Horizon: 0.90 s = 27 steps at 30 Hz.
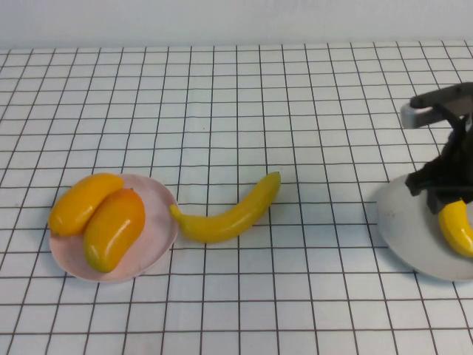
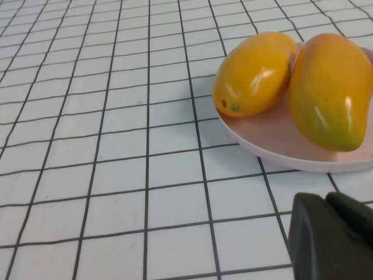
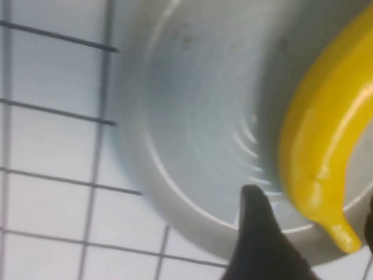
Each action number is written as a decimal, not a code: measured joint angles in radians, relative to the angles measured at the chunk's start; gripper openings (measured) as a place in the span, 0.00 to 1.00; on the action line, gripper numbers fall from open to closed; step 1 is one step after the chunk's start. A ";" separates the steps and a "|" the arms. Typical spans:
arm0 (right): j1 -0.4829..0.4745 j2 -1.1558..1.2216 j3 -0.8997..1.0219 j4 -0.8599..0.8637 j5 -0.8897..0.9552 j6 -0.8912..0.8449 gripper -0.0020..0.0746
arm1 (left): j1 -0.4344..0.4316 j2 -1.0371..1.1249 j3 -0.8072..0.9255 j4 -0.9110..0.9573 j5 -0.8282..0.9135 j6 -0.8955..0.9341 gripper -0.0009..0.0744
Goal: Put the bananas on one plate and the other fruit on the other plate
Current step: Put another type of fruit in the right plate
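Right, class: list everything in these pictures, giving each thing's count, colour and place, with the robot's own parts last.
Mango-like fruits: two, orange-yellow, side by side on the pink plate.
Pink plate: one, pale pink, left on the table.
Bananas: two, yellow; one on the table beside the pink plate, one over the grey plate at the right gripper.
Grey plate: one, pale grey-blue, right edge.
Table: one, white with black grid.
Right gripper: black, over the grey plate.
Left gripper: black, near the pink plate.

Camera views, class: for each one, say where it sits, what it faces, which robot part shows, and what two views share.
High view: raised, angled down; right pincer over grey plate.
Left wrist view: low, facing mangoes on pink plate; left pincer at the edge.
Right wrist view: above grey plate; fingertip beside banana.
Shared: that banana appears in the high view too.
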<state>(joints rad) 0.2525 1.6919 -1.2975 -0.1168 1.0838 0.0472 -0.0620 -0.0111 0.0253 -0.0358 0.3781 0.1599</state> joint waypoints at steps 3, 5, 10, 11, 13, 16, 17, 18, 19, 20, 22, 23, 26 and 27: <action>0.072 -0.002 -0.058 0.058 0.024 -0.069 0.46 | 0.000 0.000 0.000 0.000 0.000 0.000 0.01; 0.129 -0.002 -0.073 0.090 0.007 -0.130 0.45 | 0.000 0.000 0.000 0.000 0.000 0.000 0.01; 0.267 0.030 -0.087 0.159 -0.090 -0.351 0.47 | 0.000 0.000 0.000 0.000 0.000 0.000 0.01; 0.283 0.043 -0.090 0.169 -0.108 -0.389 0.48 | 0.000 0.000 0.000 0.000 0.000 0.000 0.01; 0.321 0.072 -0.099 0.188 -0.148 -0.482 0.53 | 0.000 0.000 0.000 0.000 0.000 0.000 0.01; 0.363 0.113 -0.118 0.194 -0.193 -0.597 0.59 | 0.000 0.000 0.000 0.000 0.000 0.000 0.01; 0.376 0.126 -0.126 0.194 -0.200 -0.627 0.60 | 0.000 0.000 0.000 0.000 0.000 0.000 0.01; 0.386 0.141 -0.136 0.196 -0.207 -0.663 0.61 | 0.000 0.000 0.000 0.000 0.000 0.000 0.01; 0.395 0.158 -0.148 0.196 -0.214 -0.699 0.62 | 0.000 0.000 0.000 0.000 0.000 0.000 0.01; 0.400 0.174 -0.158 0.196 -0.219 -0.734 0.62 | 0.000 0.000 0.000 0.000 0.000 0.000 0.01; 0.415 0.205 -0.185 0.198 -0.227 -0.806 0.62 | 0.000 0.000 0.000 0.000 0.000 0.000 0.01; 0.419 0.217 -0.199 0.198 -0.233 -0.833 0.63 | 0.000 0.000 0.000 0.000 0.000 0.000 0.01; 0.434 0.257 -0.243 0.198 -0.260 -0.910 0.63 | 0.000 0.000 0.000 0.000 0.000 0.000 0.01; 0.439 0.269 -0.260 0.198 -0.270 -0.929 0.63 | 0.000 0.000 0.000 0.000 0.000 0.000 0.01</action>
<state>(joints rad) 0.6914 1.9610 -1.5575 0.0810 0.8137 -0.8820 -0.0620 -0.0111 0.0253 -0.0358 0.3781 0.1599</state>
